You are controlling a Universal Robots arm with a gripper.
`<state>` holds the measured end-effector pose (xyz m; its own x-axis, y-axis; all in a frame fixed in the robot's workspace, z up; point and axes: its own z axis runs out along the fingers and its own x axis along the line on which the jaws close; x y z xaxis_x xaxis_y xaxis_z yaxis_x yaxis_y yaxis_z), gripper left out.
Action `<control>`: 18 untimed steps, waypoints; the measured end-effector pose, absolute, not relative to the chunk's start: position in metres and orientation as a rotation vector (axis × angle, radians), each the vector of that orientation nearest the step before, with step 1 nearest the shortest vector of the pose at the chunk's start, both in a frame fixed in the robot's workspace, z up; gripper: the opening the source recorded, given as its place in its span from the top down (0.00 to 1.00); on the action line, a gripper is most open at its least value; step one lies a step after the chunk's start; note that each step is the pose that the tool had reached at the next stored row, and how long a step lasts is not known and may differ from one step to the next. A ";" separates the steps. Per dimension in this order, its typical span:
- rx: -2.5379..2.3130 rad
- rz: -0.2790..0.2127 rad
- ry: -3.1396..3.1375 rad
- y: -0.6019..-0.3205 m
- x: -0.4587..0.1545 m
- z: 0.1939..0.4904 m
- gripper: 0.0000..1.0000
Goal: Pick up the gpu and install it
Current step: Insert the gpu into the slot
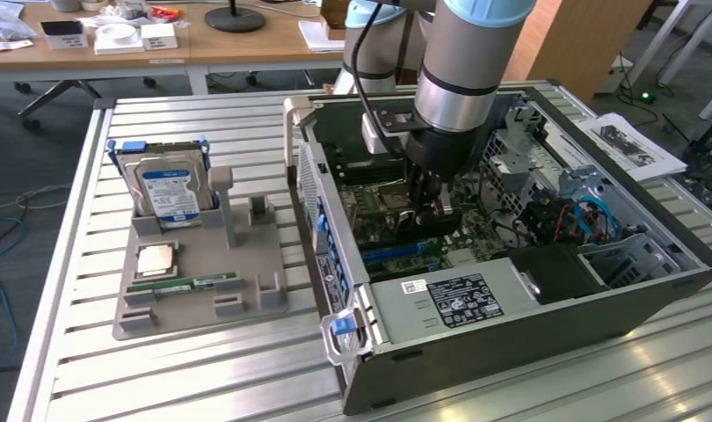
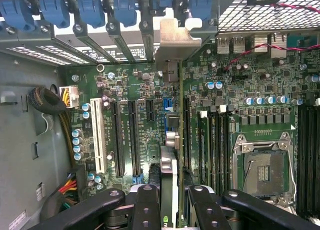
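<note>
The gpu [image 2: 170, 175] shows edge-on in the wrist view as a thin dark card, its silvery bracket [image 2: 175, 39] reaching the rear slot openings of the open computer case [image 1: 637, 290]. My gripper [image 2: 172, 202] is shut on it, black fingers [image 2: 146, 205] pressing both faces. It hangs over the green motherboard [image 2: 125, 79], lined up along the expansion slots [image 2: 116, 140]; whether it touches a slot I cannot tell. In the exterior view the gripper [image 1: 432, 211] reaches down into the middle of the case with the dark gpu [image 1: 436, 227] beneath it.
A grey parts holder [image 1: 244, 303] on the slatted table at the exterior view's left carries a hard drive [image 1: 169, 189], a green memory stick [image 1: 192, 283] and a small square chip [image 1: 156, 258]. Inside the case sit the processor socket [image 2: 262, 165], the power supply [image 1: 450, 299] and cables [image 1: 567, 215].
</note>
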<state>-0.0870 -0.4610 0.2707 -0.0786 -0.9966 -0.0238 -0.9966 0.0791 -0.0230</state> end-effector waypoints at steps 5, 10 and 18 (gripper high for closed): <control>-2.109 -0.002 2.282 -0.461 -0.087 0.270 0.73; -2.109 -0.002 2.282 -0.462 -0.087 0.269 0.73; -2.105 -0.010 2.277 -0.464 -0.088 0.265 0.73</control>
